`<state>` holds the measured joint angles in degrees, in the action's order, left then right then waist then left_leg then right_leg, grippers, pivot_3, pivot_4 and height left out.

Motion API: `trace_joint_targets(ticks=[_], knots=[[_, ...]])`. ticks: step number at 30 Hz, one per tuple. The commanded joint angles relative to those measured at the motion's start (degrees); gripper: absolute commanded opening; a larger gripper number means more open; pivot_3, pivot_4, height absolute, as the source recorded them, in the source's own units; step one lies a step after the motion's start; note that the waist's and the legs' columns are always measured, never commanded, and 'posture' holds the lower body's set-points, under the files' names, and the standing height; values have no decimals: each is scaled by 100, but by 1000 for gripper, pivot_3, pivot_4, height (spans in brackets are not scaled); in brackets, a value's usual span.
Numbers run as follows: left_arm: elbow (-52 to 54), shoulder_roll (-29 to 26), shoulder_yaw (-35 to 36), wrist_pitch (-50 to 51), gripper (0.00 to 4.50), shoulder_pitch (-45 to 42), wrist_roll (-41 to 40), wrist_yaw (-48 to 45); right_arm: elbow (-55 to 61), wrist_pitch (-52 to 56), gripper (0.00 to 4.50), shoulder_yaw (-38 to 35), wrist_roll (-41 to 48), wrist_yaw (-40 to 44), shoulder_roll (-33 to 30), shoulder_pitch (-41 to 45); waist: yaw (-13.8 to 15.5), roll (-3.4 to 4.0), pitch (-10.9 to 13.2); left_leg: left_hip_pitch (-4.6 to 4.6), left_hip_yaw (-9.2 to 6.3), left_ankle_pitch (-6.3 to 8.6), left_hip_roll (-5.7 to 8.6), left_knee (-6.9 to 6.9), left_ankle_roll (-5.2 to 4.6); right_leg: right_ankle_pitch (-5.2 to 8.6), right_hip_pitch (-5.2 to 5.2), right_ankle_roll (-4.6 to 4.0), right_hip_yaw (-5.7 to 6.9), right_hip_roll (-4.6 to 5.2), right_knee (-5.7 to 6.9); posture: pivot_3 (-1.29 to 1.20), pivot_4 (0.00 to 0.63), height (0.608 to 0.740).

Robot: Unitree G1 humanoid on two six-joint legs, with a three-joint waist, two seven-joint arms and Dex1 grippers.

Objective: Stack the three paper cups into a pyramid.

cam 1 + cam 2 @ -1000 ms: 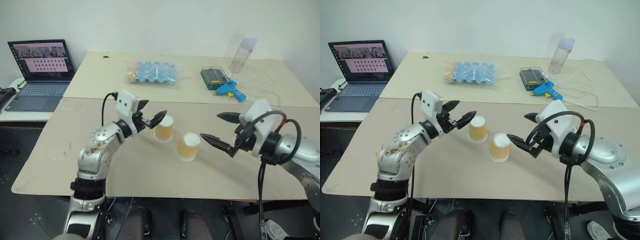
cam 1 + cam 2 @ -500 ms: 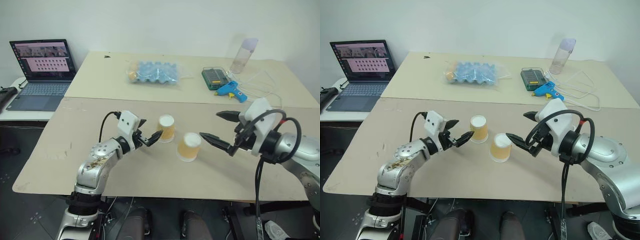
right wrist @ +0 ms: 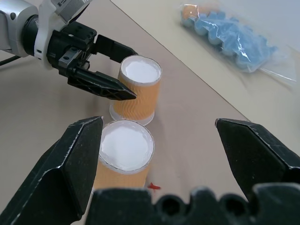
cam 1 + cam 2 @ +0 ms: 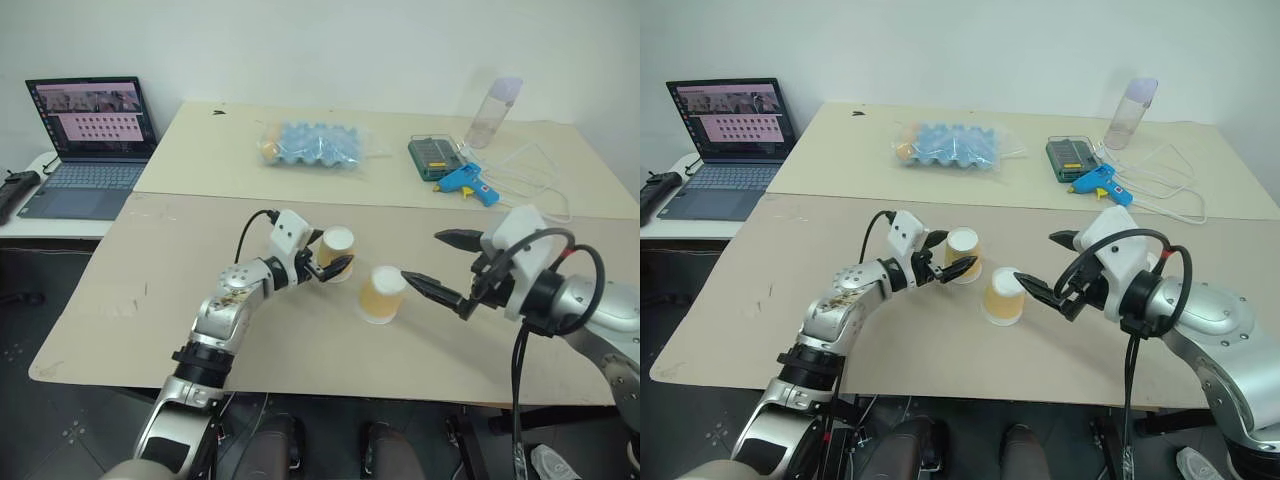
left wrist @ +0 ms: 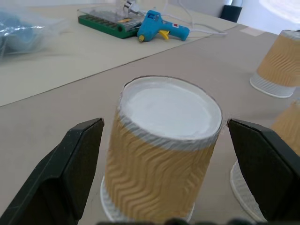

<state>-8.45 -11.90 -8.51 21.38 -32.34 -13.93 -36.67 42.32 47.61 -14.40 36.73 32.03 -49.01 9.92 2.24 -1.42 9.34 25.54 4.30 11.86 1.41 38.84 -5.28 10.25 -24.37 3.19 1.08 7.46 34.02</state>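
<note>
Left hand (image 4: 334,262) being held wide around far cup (image 4: 337,252), near cup (image 4: 381,294) at its 4 o'clock, right hand (image 4: 438,263) wide, unladen, above table (image 4: 130,290).

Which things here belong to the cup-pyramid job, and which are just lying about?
Job: rear paper cup; front paper cup; third paper cup.
Lying about: laptop; bagged blue egg tray; green case; blue glue gun; clear bottle; white cable.

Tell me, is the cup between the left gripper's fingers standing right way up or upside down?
Upside down. The cup rests on its wide white rim, its closed narrow base facing up, between the open left gripper fingers.
</note>
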Motion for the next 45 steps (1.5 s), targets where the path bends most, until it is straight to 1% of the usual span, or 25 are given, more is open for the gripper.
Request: trace_joint_targets(ticks=[1, 3, 16, 29, 32, 33, 34, 42, 43, 45], knots=[[-35, 137, -80, -225, 4483, -196, 39, -113, 64, -147, 4500, -437, -26, 26, -33, -186, 0, 0, 0, 0, 0, 0, 0, 0, 0, -2, 0, 3, 0, -1, 0, 0, 150, 740], [-39, 190, -84, -250, 4483, -196, 41, -132, 65, -161, 4500, -498, -32, 29, -23, -268, -4, 0, 0, 0, 0, 0, 0, 0, 0, -18, 0, 30, 0, 0, 0, 0, 150, 740], [-318, 151, 68, -412, 4483, -306, 107, -106, 175, -125, 4500, -492, -5, -55, 11, -323, -8, 0, 0, 0, 0, 0, -1, 1, -1, -17, 0, 30, 2, -1, -1, 0, 150, 740], [-308, 163, 97, -413, 4483, -299, 103, -113, 134, -156, 4500, -383, -72, -60, 19, -267, -5, 0, 0, 0, -1, 0, -1, 1, -1, -18, 0, 31, 2, -1, -2, 0, 150, 740], [-310, 161, 109, -420, 3777, -295, 103, -109, 133, -149, 4500, -364, -72, -54, 23, -247, -6, 0, 0, 0, -1, 0, -1, 1, -1, -18, 0, 31, 2, -1, -2, 0, 150, 740], [-303, 157, 105, -414, 3364, -290, 106, -114, 133, -149, 4500, -361, -69, -51, 25, -244, -6, 0, 0, 0, -1, 0, -1, 1, -1, -18, 0, 31, 2, -1, -2, 0, 150, 740], [-292, 156, 102, -404, 3045, -283, 106, -114, 132, -149, 4500, -359, -70, -52, 25, -244, -6, 0, 0, 0, -1, 0, -1, 1, -1, -18, 0, 31, 2, -1, -2, 0, 150, 740], [-258, 92, 141, -419, 3045, -273, 109, -129, 134, -128, 4500, -325, -64, -75, 37, -212, -7, 0, 0, 0, 0, 0, -1, 1, -1, -18, 0, 31, 2, -1, -2, 0, 150, 740], [-205, 17, 190, -417, 3045, -271, 90, -159, 142, -127, 4500, -316, -68, -77, 33, -213, -7, 0, 0, 0, 0, 0, -1, 1, -1, -18, 0, 31, 2, -1, -2, 0, 150, 740], [210, -527, 438, -293, 3045, -131, -144, -616, 165, -107, 4500, -312, -68, -93, 26, -216, -23, -1, 1, 0, 0, 0, -1, 1, -1, -18, 0, 31, 2, -1, -1, 0, 150, 740]])
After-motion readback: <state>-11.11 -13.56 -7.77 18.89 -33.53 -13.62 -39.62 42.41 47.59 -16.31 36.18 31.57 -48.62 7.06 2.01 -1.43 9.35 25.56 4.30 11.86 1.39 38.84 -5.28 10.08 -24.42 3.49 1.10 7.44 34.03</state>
